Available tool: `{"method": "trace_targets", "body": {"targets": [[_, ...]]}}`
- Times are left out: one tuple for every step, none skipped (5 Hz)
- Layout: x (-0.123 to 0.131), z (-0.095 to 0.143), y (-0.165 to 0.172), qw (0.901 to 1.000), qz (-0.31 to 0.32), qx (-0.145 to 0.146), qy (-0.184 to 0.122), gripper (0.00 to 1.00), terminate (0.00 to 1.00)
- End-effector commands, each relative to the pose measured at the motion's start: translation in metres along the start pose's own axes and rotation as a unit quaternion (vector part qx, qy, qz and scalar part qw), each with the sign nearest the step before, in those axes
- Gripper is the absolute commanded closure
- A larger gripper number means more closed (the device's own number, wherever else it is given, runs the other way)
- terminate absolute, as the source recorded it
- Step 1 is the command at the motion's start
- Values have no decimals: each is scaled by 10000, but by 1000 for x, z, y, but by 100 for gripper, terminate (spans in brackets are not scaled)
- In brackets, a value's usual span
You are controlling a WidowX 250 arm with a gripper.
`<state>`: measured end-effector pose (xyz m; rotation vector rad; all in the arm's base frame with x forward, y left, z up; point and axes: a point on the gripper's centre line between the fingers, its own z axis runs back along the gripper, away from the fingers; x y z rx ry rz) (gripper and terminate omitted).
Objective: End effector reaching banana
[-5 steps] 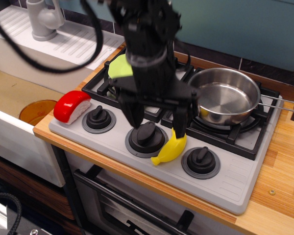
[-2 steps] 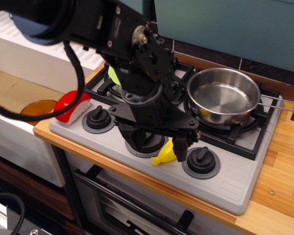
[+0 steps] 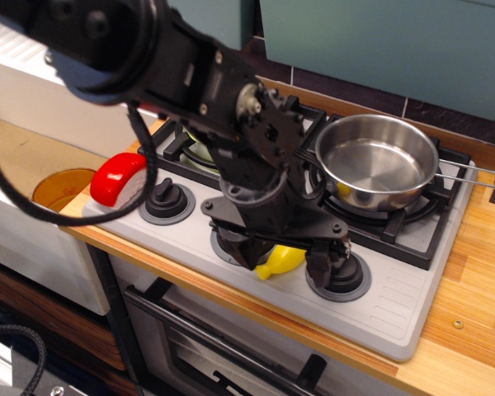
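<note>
Straddling the banana (image 3: 280,259) on the grey stove (image 3: 396,301) — wooden counter (image 3: 470,330) around — the end effector's (image 3: 285,256) fingers gape, holding nothing.

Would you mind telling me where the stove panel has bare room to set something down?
Bare: the grey panel's right end, between the right knob and wooden counter. Crowded: the middle, where the gripper straddles the banana; the left holds the sushi.

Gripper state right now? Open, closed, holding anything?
Gripper: open, prongs spread either side of the banana on the stove front panel. Not clamped on it; contact cannot be told.
</note>
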<state>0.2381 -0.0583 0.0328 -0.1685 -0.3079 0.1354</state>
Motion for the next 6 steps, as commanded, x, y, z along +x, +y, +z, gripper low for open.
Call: {"method": "trace_targets", "body": {"targets": [[6,-17,-1,9997,-58,-165,-158,0,0],[7,-22,0,9997,-51,-199,-137,0,0],[7,-22,-1,9997,-38,-234,-83,0,0],[7,-20,-1,9995,-182,-235,-51,0,0],[7,-20,-1,9995,-182,-235,-51,0,0],[7,-20,-1,9995,-182,-235,-51,0,100]]}}
